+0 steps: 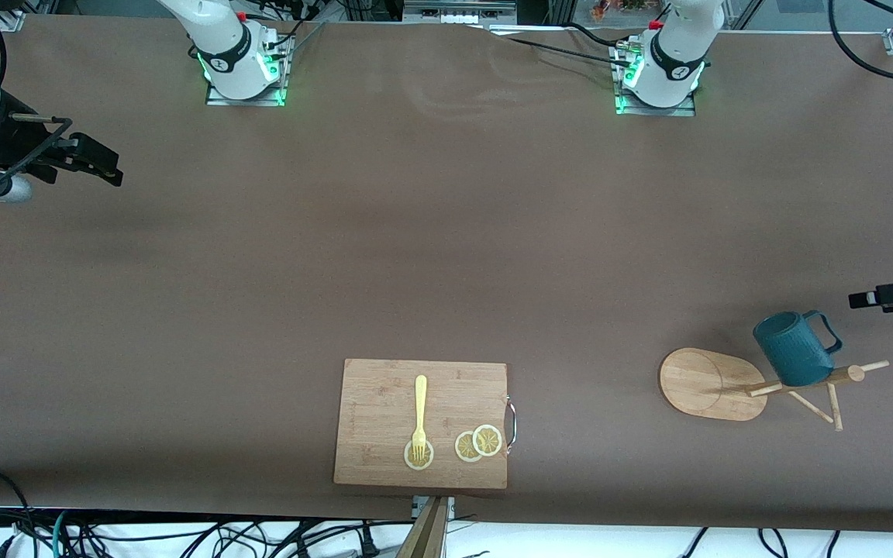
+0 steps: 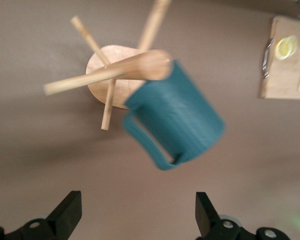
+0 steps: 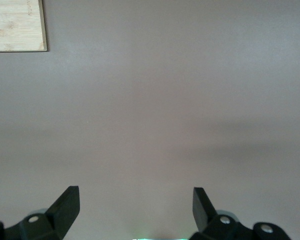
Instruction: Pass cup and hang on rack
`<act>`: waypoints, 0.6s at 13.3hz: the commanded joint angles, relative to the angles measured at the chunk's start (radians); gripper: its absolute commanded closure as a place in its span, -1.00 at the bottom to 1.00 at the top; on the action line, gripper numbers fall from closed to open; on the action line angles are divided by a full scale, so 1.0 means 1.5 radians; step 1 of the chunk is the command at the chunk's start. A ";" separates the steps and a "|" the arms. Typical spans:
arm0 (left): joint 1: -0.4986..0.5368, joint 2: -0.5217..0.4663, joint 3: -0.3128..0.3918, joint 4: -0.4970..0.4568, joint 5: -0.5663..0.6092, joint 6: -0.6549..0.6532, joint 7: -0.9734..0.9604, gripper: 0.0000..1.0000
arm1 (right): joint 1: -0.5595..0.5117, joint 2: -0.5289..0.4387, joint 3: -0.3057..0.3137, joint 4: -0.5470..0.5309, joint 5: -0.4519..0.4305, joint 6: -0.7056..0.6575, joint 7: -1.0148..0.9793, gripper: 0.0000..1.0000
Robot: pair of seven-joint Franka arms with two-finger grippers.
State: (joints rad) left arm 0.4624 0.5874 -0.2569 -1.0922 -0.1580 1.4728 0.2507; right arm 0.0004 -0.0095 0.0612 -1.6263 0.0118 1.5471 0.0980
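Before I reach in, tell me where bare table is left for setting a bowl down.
The widest bare patch runs between the arm bases and the cutting board. A smaller one lies between the board and the mug rack. It is crowded at the left arm's end: the cup hangs there, with the open left pincer close by.

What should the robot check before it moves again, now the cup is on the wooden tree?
1. Cup hanging on a peg of the rack: ok, it sits on a peg by the post.
2. Left hand let go of the cup: ok, open and apart from it.
3. Rack standing upright on its base: ok.
4. Handle looped over the peg: no.
5. Right hand out of the way: ok, open, waiting at the right arm's end.
6. Cutting board away from the rack: ok.
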 commanded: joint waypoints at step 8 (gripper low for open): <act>-0.238 -0.236 0.033 -0.134 0.152 0.044 -0.018 -1.00 | -0.009 -0.004 0.014 0.008 -0.001 -0.025 0.001 -1.00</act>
State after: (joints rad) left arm 0.1387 0.3677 -0.2398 -1.1386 0.0593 1.4747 0.2283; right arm 0.0003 -0.0100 0.0648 -1.6262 0.0117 1.5289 0.0984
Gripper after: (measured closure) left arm 0.000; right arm 0.000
